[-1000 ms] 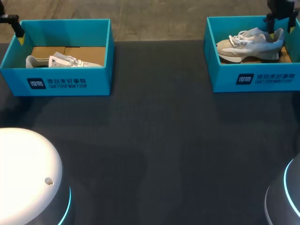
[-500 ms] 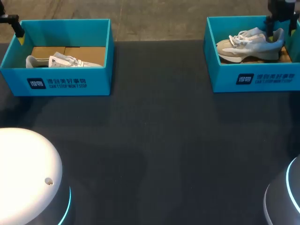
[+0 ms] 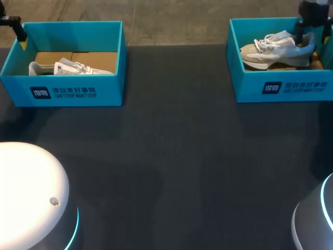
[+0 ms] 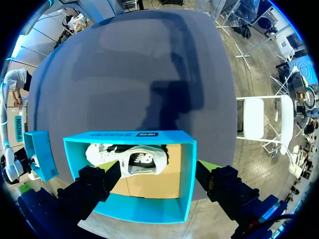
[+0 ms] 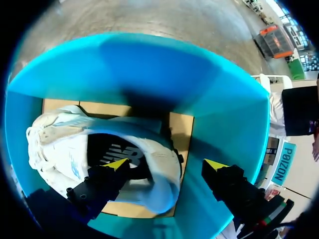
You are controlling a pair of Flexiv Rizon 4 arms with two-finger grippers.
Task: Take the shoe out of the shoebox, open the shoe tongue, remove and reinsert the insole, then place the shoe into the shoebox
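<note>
Straddling the heel in the right box

Left gripper (image 4: pixel 157 168) hangs wide open and empty above the left shoebox (image 4: pixel 144 208), where a white sneaker (image 4: pixel 97 153) lies lengthwise. Right gripper (image 5: pixel 167 164) sits low in the right shoebox (image 3: pixel 281 86), open astride the heel of the grey sneaker (image 3: pixel 276 52), gripping nothing; the toe points toward mid-table.

Left shoebox (image 3: pixel 109 89) front wall: dark logo patch, dark print line. Right shoebox (image 3: pixel 250 89): same. Shoe (image 5: pixel 157 167) side: logo.

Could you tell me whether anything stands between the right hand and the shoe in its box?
Nothing visible does. The open right hand sits inside the shoebox, its fingers straddling the heel of the shoe.
</note>
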